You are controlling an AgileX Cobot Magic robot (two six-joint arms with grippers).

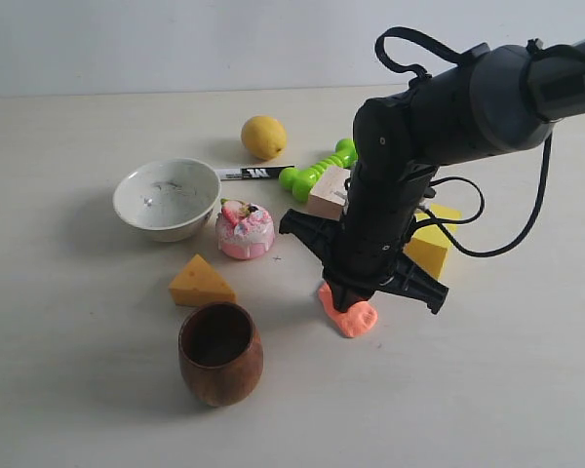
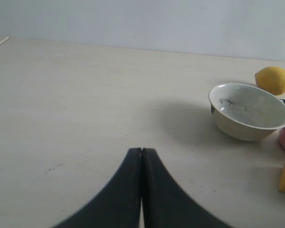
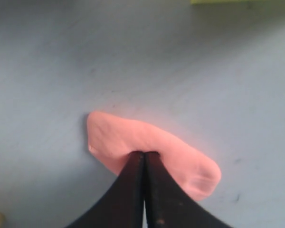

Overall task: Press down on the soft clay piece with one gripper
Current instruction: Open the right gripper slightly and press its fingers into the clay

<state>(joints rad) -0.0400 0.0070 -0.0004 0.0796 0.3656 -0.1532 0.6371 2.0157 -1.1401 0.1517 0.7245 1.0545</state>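
Item: soft clay piece (image 1: pixel 349 314). A flat, matte, salmon-orange blob of irregular oval outline is laid on the pale table (image 1: pixel 78 409), just in front of the wooden cube (image 1: pixel 328 193) and right of the rounded wooden cup (image 1: pixel 220 352). A shallow dimple is seen at one end.

Item: right gripper (image 1: pixel 348 295). The black, bulky head is set upright over the clay. Its fingers (image 3: pixel 128 190) are pressed together without a gap; nothing is gripped, and their tips are placed on the clay's top.

Item: left gripper (image 2: pixel 141 151). Curved black fingers are closed against each other, empty, above bare table.

Also listed:
- glazed white bowl (image 1: pixel 166 198), smudged inside
- lemon (image 1: pixel 263 136)
- pink-and-white toy cake (image 1: pixel 245 230)
- yellow cheese wedge (image 1: pixel 200 283)
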